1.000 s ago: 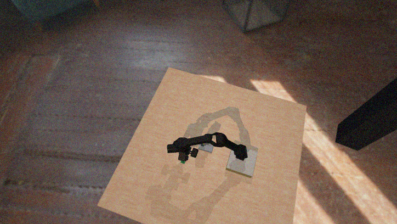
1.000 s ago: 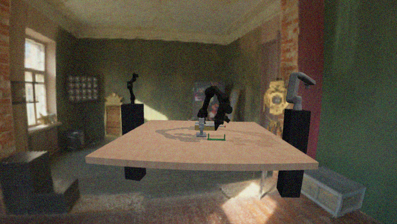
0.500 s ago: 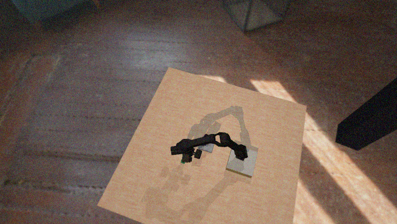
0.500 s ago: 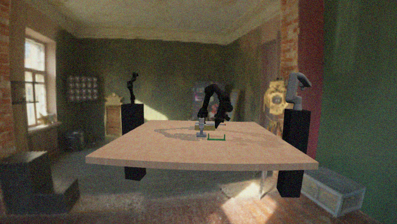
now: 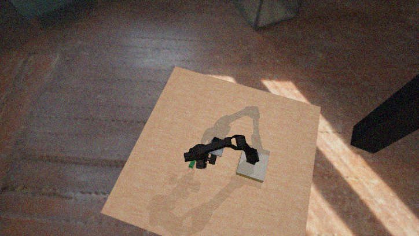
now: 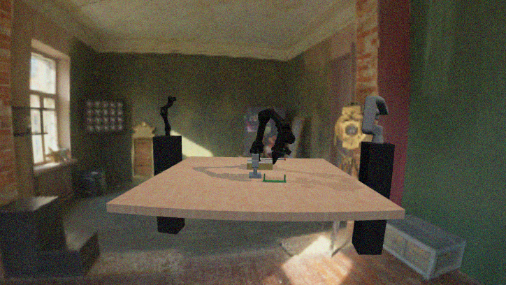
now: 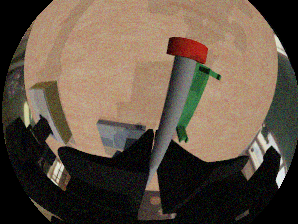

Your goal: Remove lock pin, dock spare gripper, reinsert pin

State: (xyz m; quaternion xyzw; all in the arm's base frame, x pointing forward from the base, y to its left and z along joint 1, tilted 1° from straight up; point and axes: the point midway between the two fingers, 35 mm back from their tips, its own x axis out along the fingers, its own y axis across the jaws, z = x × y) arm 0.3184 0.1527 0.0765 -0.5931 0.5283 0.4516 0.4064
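Observation:
My gripper [image 7: 153, 133] [image 6: 275, 162] is shut on the grey shaft of the lock pin [image 7: 176, 95], near the end away from its red head. The pin slants up and out of the fingers in the wrist view and is clear of the mount. The blue-grey mount [image 5: 216, 152] [image 6: 254, 170] [image 7: 117, 134] stands upright on its base; the arm partly hides it in the top view. A green bracket [image 5: 191, 163] [image 6: 274, 181] [image 7: 196, 95] with two upturned ends lies on the table beside it. I cannot tell which part is the spare gripper or whether the socket is filled.
The arm's base stands on a pale slab [image 5: 259, 173] [image 6: 261, 166] with a yellowish side, behind the mount in the exterior view. The wooden table [image 5: 281, 125] [image 6: 226, 198] carries everything. Black pedestals [image 6: 167, 151] [image 6: 377, 170] stand beyond the table's sides.

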